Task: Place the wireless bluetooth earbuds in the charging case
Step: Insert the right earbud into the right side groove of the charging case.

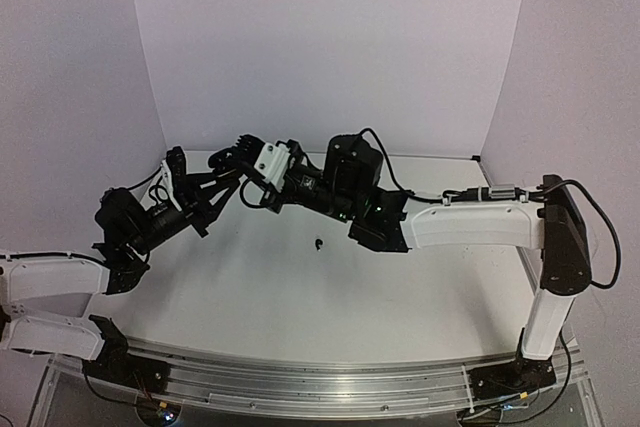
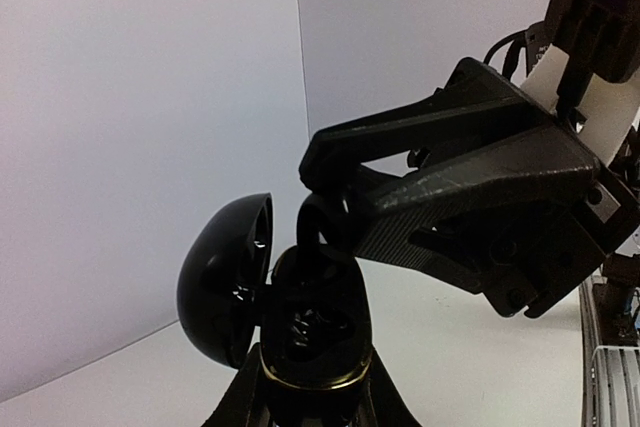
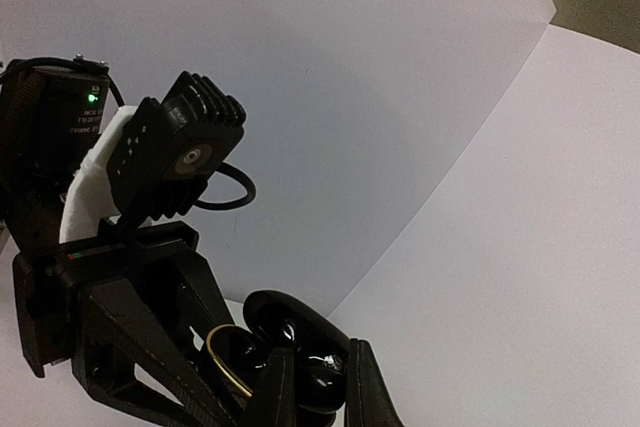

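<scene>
A black charging case (image 2: pixel 315 332) with a gold rim stands upright in my shut left gripper (image 2: pixel 312 392), its lid (image 2: pixel 222 282) swung open to the left. My right gripper (image 2: pixel 330 209) comes in from the upper right, shut on a black earbud (image 2: pixel 318 232) whose lower end touches the case's top opening. In the right wrist view the same earbud (image 3: pixel 322 392) sits between my right gripper's (image 3: pixel 322 402) fingers, against the gold-rimmed case (image 3: pixel 228 362). Both grippers, left (image 1: pixel 212 179) and right (image 1: pixel 232 154), meet at the table's back left. A second black earbud (image 1: pixel 319 244) lies on the table.
White walls close the table (image 1: pixel 400 297) at the back and on both sides. The loose earbud lies near the table's middle, right of the two grippers. The right arm's forearm (image 1: pixel 470 225) stretches across the right half.
</scene>
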Controlling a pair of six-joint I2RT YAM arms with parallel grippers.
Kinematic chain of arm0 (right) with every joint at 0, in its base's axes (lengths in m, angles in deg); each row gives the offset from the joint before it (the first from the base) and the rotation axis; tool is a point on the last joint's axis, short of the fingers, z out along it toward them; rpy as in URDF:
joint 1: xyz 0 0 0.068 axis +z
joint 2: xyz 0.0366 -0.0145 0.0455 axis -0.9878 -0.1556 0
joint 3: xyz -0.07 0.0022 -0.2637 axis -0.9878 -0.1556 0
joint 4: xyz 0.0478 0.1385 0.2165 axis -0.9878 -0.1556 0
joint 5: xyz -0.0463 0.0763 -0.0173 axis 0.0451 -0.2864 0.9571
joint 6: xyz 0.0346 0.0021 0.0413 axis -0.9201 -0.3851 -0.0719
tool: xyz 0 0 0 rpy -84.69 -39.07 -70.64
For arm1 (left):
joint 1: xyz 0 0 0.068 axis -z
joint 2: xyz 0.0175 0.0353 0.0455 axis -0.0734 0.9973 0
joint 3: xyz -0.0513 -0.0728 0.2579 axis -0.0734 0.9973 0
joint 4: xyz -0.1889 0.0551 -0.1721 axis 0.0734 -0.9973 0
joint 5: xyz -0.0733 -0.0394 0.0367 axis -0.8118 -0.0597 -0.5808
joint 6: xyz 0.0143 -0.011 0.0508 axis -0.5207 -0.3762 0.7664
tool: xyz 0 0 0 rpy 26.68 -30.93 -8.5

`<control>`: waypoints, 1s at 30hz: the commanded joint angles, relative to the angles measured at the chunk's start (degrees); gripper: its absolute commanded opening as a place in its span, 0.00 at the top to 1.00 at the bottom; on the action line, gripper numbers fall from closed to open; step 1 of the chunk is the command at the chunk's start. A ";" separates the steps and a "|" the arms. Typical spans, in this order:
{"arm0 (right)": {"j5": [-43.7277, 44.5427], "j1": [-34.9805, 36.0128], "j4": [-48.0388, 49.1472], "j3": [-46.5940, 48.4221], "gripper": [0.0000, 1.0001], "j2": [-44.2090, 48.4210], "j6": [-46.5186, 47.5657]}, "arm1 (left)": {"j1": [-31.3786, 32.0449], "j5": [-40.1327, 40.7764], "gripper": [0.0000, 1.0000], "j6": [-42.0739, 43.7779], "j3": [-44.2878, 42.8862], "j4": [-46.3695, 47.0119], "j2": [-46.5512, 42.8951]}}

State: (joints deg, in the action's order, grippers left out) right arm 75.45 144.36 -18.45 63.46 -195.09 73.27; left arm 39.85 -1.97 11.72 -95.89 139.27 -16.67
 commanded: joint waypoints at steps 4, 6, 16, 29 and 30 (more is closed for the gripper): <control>1.13 -1.56 -1.82 5.55 1.00 -2.13 -7.05 | -0.13 -4.19 1.00 -2.07 -3.68 3.27 -1.90; 1.34 -1.92 -3.52 6.08 1.00 -1.96 -8.20 | -0.13 -4.27 1.00 -1.12 -3.85 2.65 -2.03; 1.93 -1.94 -14.71 8.39 1.00 -0.84 -9.78 | -0.13 -3.80 1.00 11.86 -4.26 -0.73 -1.91; 3.11 -1.97 -20.45 14.25 1.00 -2.00 -19.06 | -0.09 -2.73 1.00 16.37 -4.44 -1.98 -1.79; 3.45 -1.96 -20.53 14.97 1.00 -2.35 -20.28 | -0.12 -2.90 1.00 16.61 -4.45 -1.89 -1.76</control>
State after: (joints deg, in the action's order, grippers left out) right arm 76.60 143.15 -38.04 73.94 -196.03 59.33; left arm 38.64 0.46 24.06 -97.28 134.74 -17.25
